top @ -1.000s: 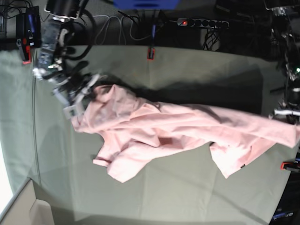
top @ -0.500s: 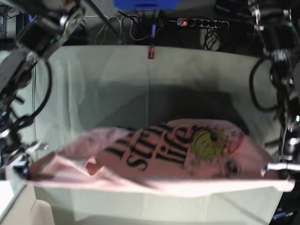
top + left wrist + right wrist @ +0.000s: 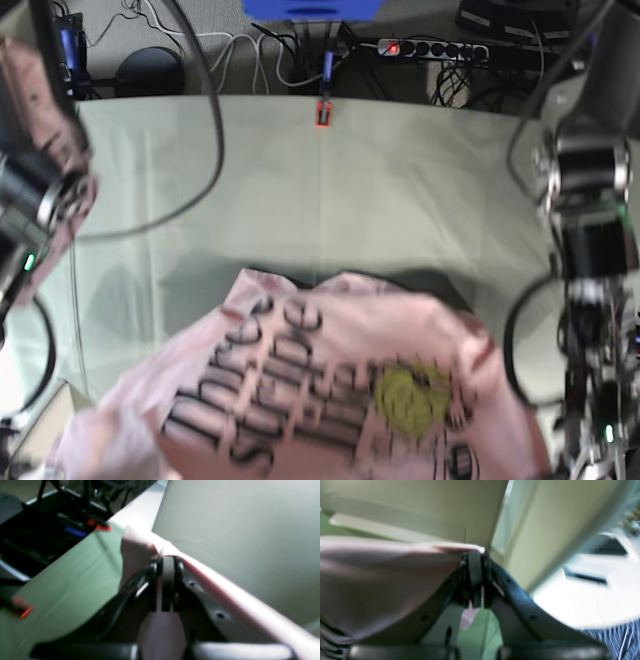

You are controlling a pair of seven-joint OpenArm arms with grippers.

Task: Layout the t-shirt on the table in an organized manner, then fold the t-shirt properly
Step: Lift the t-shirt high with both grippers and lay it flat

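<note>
The t-shirt (image 3: pixel 330 390) is light pink and hangs spread in the air above the table (image 3: pixel 400 190), printed side toward the base camera, with big black letters and a small yellow graphic; the picture is blurred, but the words "Three stripe life" can be read. The left gripper (image 3: pixel 168 566) has its jaws pressed together on a pink edge of the cloth, which runs tight away to the lower right. The right gripper (image 3: pixel 475 562) is also clamped on a pink edge. In the base view the bottom of the shirt is cut off and both arms are only partly in the picture
</note>
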